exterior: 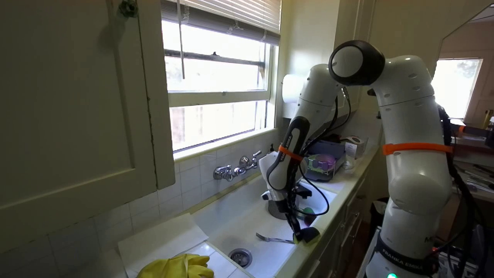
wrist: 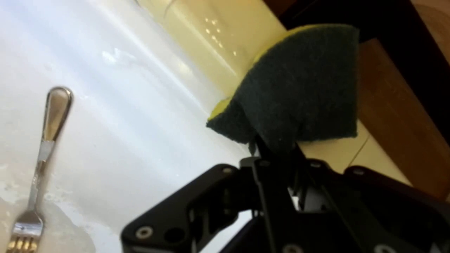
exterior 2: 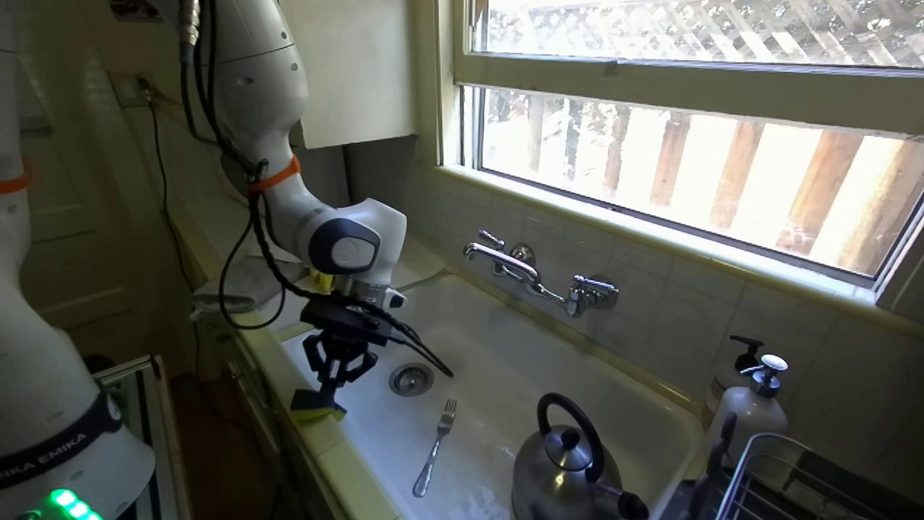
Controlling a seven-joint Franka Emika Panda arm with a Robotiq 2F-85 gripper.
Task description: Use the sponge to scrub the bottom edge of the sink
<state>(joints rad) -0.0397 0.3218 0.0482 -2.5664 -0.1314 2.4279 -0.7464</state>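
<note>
Sponge [wrist: 302, 84] is clamped in the hand [wrist: 276, 146], fingers together on its 7-o'clock end; it's over the yellow front edge of the worktop [wrist: 211, 52], approx. 2 o'clock in the wrist view, w/ its 8-o'clock corner poking toward the white sink [wrist: 133, 147]. Full contact: can't tell. Current step: prob. lining up for the scrub, grasp done. Next move likely calls for gentle downward pressure, then short strokes along the edge's 10-to-4 line, or a shift twd 8 o'clock if the task means the sink's inner bottom edge. Fork [wrist: 45, 149], slim shiny metal, lies on the sink floor at that view's 9 o'clock. Sponge = dark, fuzzy scouring face up, yellow foam beneath, curled, so prob. flexes under load. Edge is glossy, rounded; sink's smooth, w/ a wet-looking patch nr the fork.
</note>
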